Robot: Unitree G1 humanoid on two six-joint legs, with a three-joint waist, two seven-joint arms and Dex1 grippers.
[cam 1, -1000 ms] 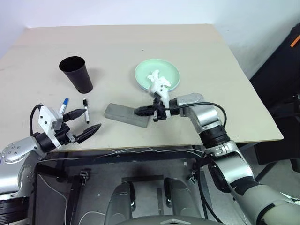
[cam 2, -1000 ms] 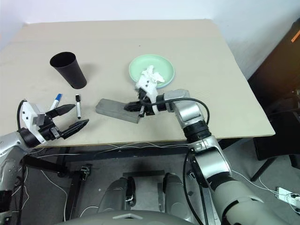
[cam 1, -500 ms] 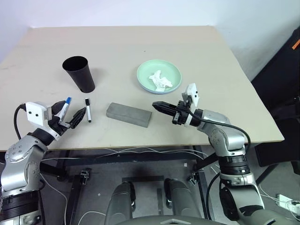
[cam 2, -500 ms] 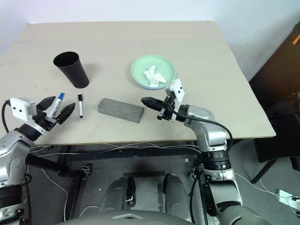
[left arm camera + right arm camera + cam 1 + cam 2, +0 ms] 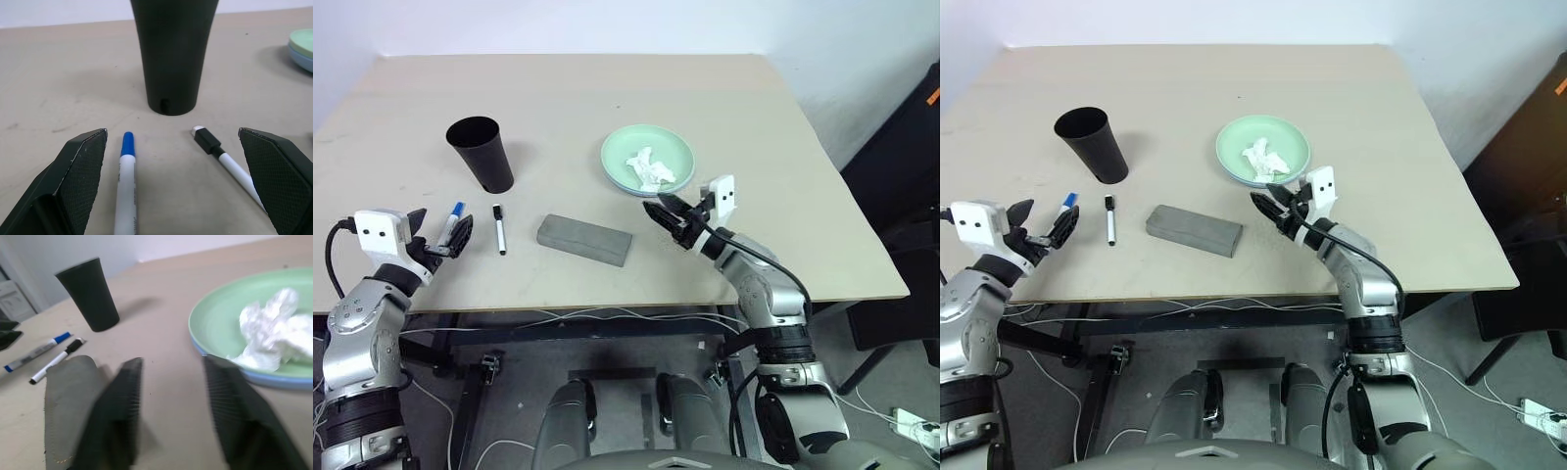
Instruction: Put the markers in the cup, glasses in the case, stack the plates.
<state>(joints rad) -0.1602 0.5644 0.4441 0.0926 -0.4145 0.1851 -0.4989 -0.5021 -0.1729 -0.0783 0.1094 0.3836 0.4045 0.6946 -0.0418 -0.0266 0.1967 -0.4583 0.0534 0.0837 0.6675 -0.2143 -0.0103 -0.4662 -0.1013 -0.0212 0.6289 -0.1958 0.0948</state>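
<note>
The black cup (image 5: 480,155) stands upright at the left. In front of it lie two markers, one blue-capped (image 5: 451,219), one black-capped (image 5: 498,229). My left gripper (image 5: 438,228) is open and level at the table's front left. Only the blue-capped marker's cap end lies between its fingers (image 5: 73,191), untouched. The grey case (image 5: 584,240) lies shut in the middle. The mint green plate (image 5: 647,160) rests on the light blue plate (image 5: 274,381). My right gripper (image 5: 658,208) is open and empty, between the case and the plates. The glasses are out of view.
A crumpled white tissue (image 5: 648,168) lies in the green plate. The table's front edge (image 5: 607,308) runs just below both grippers, with cables hanging under it. A dark object (image 5: 901,147) stands off the table's right side.
My right gripper left the case's right end, swung right toward the plates and opened. My left gripper moved left and straightened, and now straddles only the blue-capped marker's end.
</note>
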